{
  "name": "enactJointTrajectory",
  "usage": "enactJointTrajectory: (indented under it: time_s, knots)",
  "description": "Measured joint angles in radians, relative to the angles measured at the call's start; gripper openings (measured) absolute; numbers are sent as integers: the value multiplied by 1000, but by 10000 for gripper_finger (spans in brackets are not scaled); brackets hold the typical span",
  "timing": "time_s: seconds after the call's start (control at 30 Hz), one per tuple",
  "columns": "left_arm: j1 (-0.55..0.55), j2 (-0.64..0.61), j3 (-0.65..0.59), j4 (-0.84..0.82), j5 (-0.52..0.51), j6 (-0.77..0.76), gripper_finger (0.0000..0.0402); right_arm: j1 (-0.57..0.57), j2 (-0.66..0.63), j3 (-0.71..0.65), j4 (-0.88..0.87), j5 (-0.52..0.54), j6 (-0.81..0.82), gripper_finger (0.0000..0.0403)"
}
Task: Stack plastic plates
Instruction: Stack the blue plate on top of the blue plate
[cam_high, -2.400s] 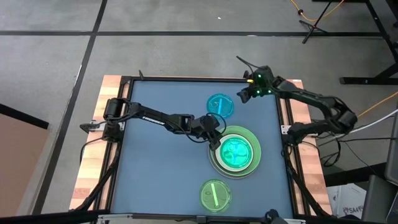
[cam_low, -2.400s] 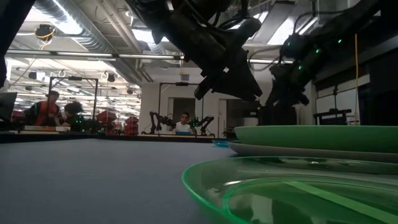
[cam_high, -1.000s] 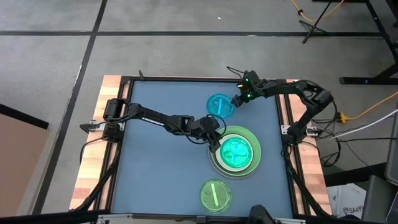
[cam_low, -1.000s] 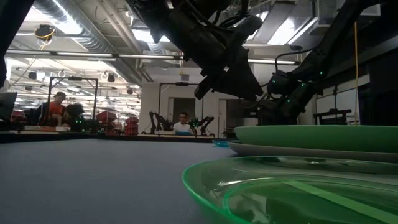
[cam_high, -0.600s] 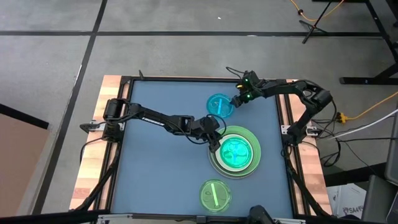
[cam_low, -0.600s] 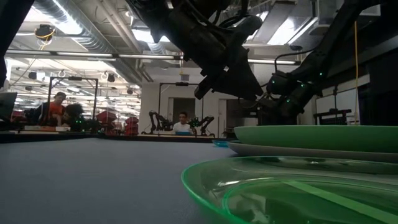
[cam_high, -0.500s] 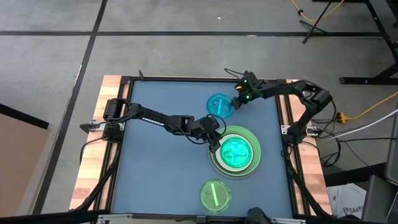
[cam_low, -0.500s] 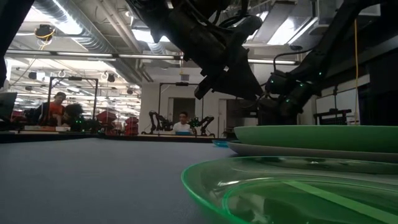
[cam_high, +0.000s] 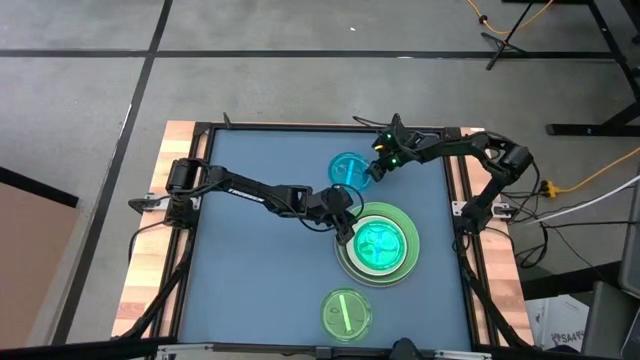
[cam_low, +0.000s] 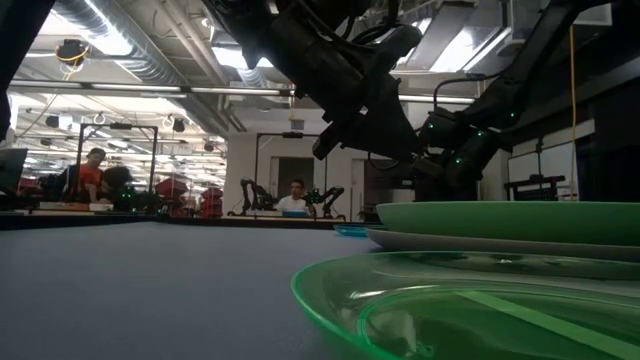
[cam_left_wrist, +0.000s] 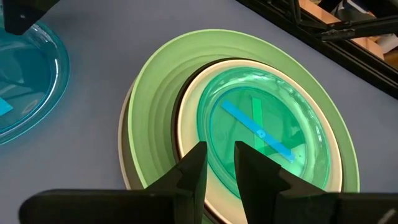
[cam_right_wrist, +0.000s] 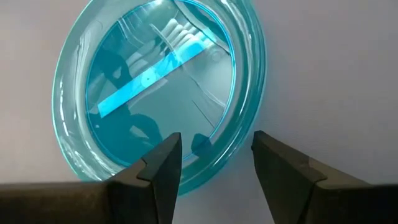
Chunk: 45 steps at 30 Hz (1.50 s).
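Observation:
A stack of plates (cam_high: 378, 243) stands right of the table's middle: a large grey plate lowest, a light green one (cam_left_wrist: 155, 87), black and white rims, and translucent green and blue small plates (cam_left_wrist: 261, 124) on top. My left gripper (cam_high: 347, 228) hovers over the stack's left rim, its fingers (cam_left_wrist: 193, 168) a narrow gap apart, holding nothing. A translucent blue plate (cam_high: 349, 168) lies flat on the table at the far side. My right gripper (cam_high: 373, 170) is open at its right rim (cam_right_wrist: 214, 152), with one finger (cam_right_wrist: 161, 168) over the plate and the other outside.
A small translucent green plate (cam_high: 346, 312) lies near the table's near edge, and fills the foreground of the low view (cam_low: 470, 310). The blue-grey table top (cam_high: 260, 280) is bare to the left. People sit in the room beyond the table (cam_low: 90, 170).
My right gripper has moved a little toward the table's left edge, onto the blue plate's right rim, staying open. My left arm has kept still over the stack.

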Motion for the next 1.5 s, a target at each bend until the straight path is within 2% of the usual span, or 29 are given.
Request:
enactJointTrajectory:
  time_s: [0.33, 0.67, 1.03, 1.2, 1.5]
  knots:
    - [0, 0, 0, 0, 0, 1, 73, 0, 0, 0, 1, 1, -4, 182]
    - [0, 0, 0, 0, 0, 1, 73, 0, 2, -1, 2, 1, -4, 90]
    - [0, 0, 0, 0, 0, 2, 73, 0, 2, -2, 0, -7, -2, 6]
    - [0, 0, 0, 0, 5, 3, 73, 0, 2, -2, 0, -8, -2, 4]
    - [-4, 0, 0, -1, 106, 4, 73, 0, 2, 21, -7, 1, -3, 1]
